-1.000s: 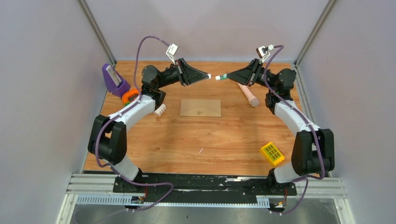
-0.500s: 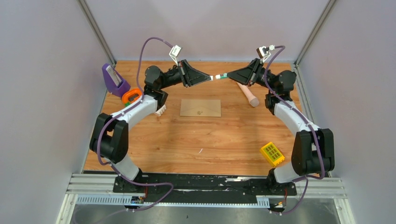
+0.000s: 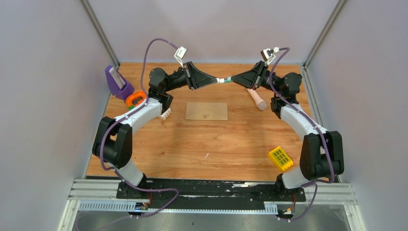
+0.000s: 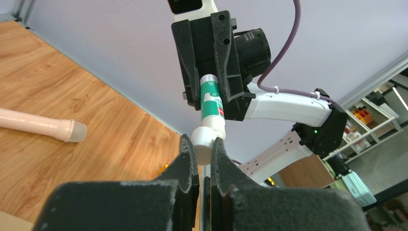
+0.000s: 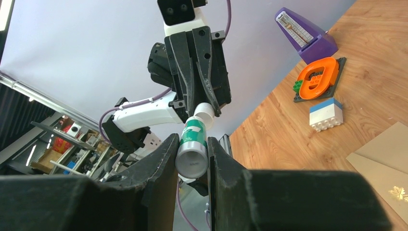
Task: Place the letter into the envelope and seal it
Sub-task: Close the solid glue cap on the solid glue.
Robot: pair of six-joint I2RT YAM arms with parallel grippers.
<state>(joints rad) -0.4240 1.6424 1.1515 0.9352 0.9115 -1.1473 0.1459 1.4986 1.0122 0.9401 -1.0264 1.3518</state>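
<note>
Left wrist: left gripper [image 4: 202, 147] pinches the white cap [image 4: 204, 137] of the glue stick [image 4: 211, 102], right gripper [image 5: 191, 156] dead ahead clamps its barrel, probably putting the cap back on.

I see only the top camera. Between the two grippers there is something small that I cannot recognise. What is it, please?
Observer: A glue stick, white with green print. The left wrist view shows it clearly.
Operator: Which gripper holds which end?
Observer: The left gripper is shut on the white cap; the right gripper clamps the tube body.
Operator: And the small white thing beside the left arm?
Observer: In the right wrist view it is a toy brick, white with a blue top, lying on the table.
</note>
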